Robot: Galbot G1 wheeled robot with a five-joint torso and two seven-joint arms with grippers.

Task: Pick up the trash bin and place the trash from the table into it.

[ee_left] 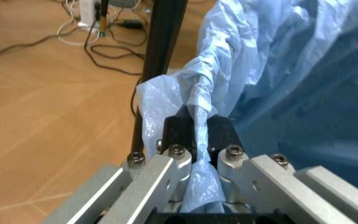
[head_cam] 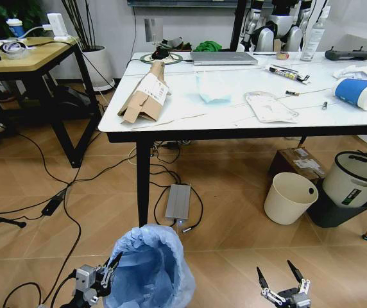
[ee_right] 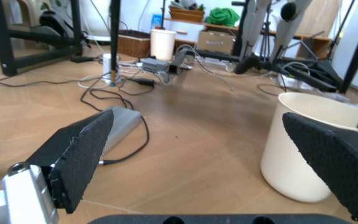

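The trash bin (head_cam: 150, 269), lined with a crinkled light-blue bag, stands on the floor in front of the table (head_cam: 190, 119). My left gripper (head_cam: 111, 270) is shut on the bag's rim (ee_left: 199, 122) at the bin's left side. My right gripper (head_cam: 280, 277) hangs open low at the right, with nothing between its pads (ee_right: 79, 151). On the table lie a flattened cardboard box (head_cam: 146, 94), a crumpled tissue (head_cam: 213, 87), a white plastic packet (head_cam: 270, 106), a blue paper cup (head_cam: 361, 92) on its side and a crumpled white wrapper (head_cam: 358, 72).
A cream bucket (head_cam: 289, 197) (ee_right: 309, 140) and a white bin with black rim (head_cam: 355, 176) stand under the table's right end. Cables and a power brick (head_cam: 178, 201) lie on the floor by the table leg (head_cam: 143, 183). A wooden desk (head_cam: 26, 58) stands left.
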